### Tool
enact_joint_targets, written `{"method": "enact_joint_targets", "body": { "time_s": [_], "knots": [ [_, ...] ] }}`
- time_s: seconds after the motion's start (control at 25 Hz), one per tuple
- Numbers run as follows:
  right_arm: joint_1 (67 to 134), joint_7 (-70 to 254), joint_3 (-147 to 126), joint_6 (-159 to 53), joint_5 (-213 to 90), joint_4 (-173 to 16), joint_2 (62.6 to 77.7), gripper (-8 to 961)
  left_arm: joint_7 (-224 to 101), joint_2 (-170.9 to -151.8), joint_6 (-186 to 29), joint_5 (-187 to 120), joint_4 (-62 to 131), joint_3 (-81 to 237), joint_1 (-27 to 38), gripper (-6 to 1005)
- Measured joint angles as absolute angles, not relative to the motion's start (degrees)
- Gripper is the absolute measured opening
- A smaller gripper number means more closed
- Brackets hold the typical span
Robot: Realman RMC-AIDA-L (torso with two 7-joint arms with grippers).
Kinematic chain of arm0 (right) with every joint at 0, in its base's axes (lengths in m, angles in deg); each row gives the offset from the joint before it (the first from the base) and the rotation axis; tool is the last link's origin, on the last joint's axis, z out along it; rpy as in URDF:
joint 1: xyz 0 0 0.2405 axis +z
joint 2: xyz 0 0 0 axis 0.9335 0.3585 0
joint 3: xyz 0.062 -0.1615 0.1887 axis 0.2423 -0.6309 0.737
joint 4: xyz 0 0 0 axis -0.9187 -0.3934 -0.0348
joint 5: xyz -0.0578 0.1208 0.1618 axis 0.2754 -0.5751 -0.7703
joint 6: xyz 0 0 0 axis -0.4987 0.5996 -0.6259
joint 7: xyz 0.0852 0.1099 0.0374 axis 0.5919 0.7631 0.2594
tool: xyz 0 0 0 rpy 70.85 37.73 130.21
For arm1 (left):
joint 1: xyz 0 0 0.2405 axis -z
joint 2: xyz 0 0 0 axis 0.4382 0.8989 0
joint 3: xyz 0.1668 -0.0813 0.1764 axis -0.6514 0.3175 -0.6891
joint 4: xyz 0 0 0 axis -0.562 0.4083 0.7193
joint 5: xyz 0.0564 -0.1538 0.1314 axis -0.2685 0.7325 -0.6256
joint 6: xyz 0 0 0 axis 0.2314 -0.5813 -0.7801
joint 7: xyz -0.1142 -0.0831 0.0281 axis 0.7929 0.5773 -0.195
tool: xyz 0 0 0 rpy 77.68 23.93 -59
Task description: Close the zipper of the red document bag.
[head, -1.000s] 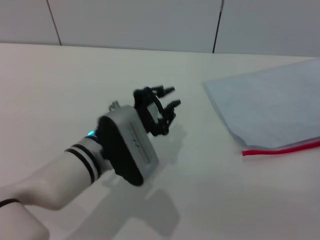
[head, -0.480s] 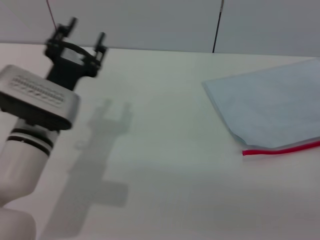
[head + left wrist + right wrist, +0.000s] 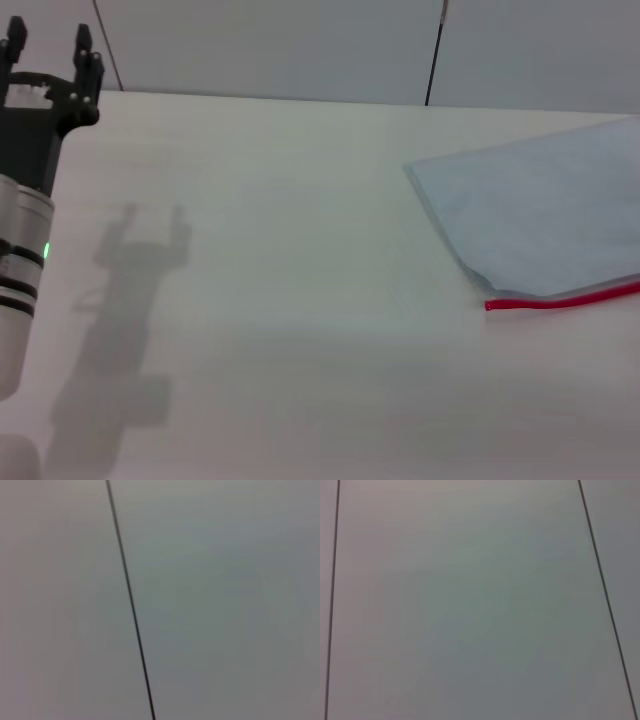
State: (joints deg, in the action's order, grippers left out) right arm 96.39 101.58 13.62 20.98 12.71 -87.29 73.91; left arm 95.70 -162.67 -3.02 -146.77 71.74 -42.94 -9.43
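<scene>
The left pincer (image 3: pixel 47 38) stands raised at the far left edge of the head view, its two black fingers pointing upward with a clear gap between them, gripping nothing; its shadow falls on the white counter (image 3: pixel 300 300) just below and to its right. Well apart from it, across a broad stretch of bare counter to its right, lies the red document bag (image 3: pixel 540 220), flat, pale on its face (the contents, if any, cannot be made out), with its red zipper edge (image 3: pixel 560 299) running along the near side and off the right border of the view. No slider is visible on the stretch of zipper that shows, and whether the teeth are joined there cannot be told. The right pincer is out of sight in every view; both wrist cameras face only a grey panelled wall (image 3: pixel 200 580). How far the job has come is therefore unsettled: a pincer lifted clear of a flat bag fits a zipper yet to be drawn shut as well as one already drawn.
</scene>
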Motion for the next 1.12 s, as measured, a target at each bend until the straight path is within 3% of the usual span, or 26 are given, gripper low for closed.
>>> {"method": "enact_joint_targets", "body": {
  "time_s": [1.12],
  "knots": [
    [96.6, 101.8, 13.5, 21.0, 13.0, -87.2, 73.93, 886, 99.4, -162.72, -1.5, -146.7, 70.2, -42.9, -8.8, 626]
  ]
}}
